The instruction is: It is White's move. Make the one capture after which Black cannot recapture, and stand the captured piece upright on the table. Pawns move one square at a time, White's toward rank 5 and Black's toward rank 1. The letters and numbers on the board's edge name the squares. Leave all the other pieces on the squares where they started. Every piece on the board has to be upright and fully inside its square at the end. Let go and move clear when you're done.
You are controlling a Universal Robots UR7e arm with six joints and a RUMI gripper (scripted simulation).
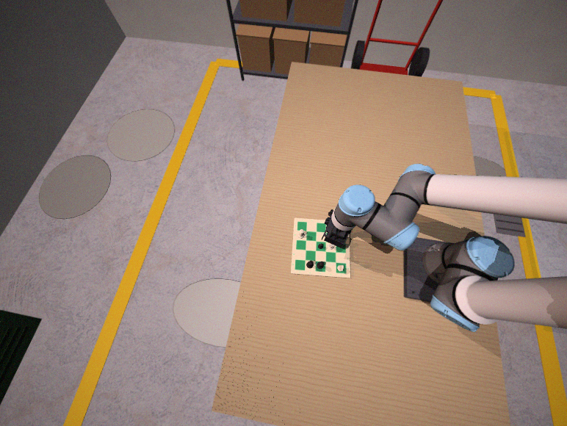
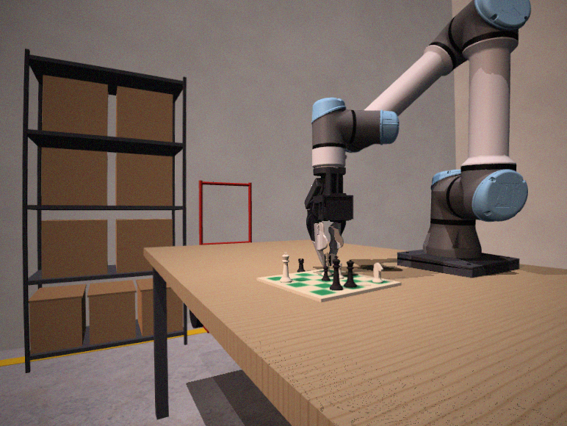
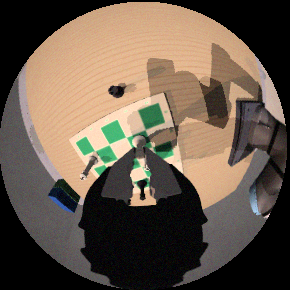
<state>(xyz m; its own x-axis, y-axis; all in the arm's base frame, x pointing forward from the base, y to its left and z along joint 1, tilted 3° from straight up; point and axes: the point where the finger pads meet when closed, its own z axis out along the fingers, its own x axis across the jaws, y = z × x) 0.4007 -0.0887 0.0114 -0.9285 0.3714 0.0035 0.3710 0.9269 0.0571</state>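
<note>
My gripper (image 2: 327, 264) (image 3: 139, 147) is low over the back of the green-and-white board (image 1: 320, 275) (image 2: 362, 291), its fingers shut on a tall white piece (image 2: 326, 258) (image 3: 139, 141) that looks upright. Whether its base touches the board is hidden. A black rook (image 2: 301, 264) (image 3: 116, 91) stands upright on the table beyond the board. A black pawn (image 1: 320, 246) (image 2: 325, 273) and a small white piece (image 1: 332, 247) stand close in front of the fingers. The white king (image 1: 302, 234) (image 2: 285, 269) (image 3: 90, 164) stands at the left.
Two tall black pieces, one (image 1: 310, 264) (image 2: 336, 275) left of the other (image 1: 320, 264) (image 2: 349, 275), stand near the front edge. A white knight (image 1: 341, 267) (image 2: 377, 272) stands at the front right corner. The arm's base (image 2: 458, 261) is to the right of the board.
</note>
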